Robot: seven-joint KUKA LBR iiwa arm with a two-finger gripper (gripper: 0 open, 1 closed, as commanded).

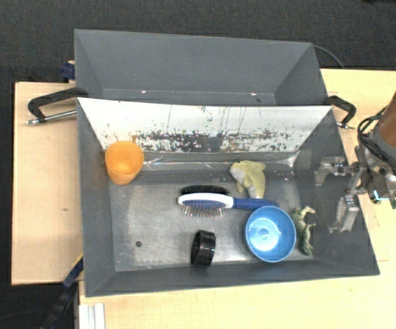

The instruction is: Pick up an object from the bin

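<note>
Right now the end effector [338, 192] is hovering over the right-hand slope of the bin [150, 232], fingers spread and gripping nothing, so I'm reading this as the approach step. Closest to it, a small green toy figure [305, 229] is lying just beside a blue bowl [270, 234] at the front right. The next move is looking like a descent to the floor, lining those fingers up either side of one thing.
</note>
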